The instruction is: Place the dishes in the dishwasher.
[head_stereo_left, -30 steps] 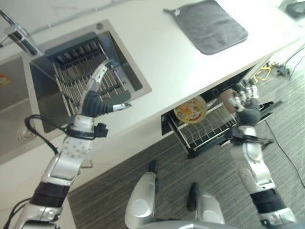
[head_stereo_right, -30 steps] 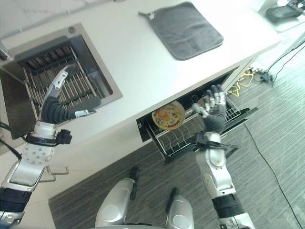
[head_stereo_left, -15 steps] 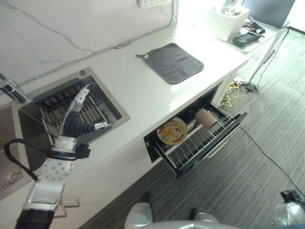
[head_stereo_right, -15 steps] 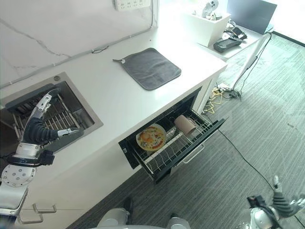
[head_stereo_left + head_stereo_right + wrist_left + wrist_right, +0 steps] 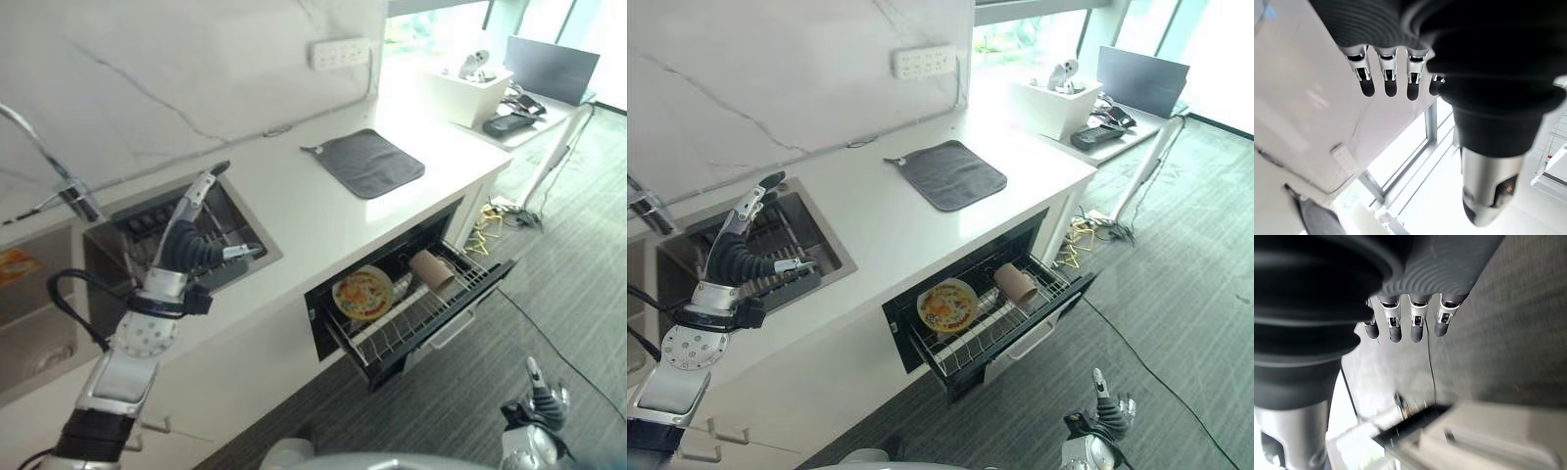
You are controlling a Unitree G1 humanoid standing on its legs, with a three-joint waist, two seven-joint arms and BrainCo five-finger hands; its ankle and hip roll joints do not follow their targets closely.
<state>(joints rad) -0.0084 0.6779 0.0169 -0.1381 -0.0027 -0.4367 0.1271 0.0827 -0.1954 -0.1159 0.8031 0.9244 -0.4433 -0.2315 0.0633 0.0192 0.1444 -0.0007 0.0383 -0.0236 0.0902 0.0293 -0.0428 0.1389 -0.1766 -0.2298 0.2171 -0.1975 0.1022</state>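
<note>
left hand [image 5: 191, 250] raised over sink [image 5: 257, 257], apparently empty, fingers straight

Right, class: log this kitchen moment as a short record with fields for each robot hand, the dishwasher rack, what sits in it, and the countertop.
left robot hand: open, raised above the sink rack, holding nothing
right robot hand: open, low over the carpet, holding nothing
dishwasher rack: pulled out below the counter
plate: patterned, standing on edge in the rack
cup: lying on its side, beside the plate
countertop: white, with a grey mat
</note>
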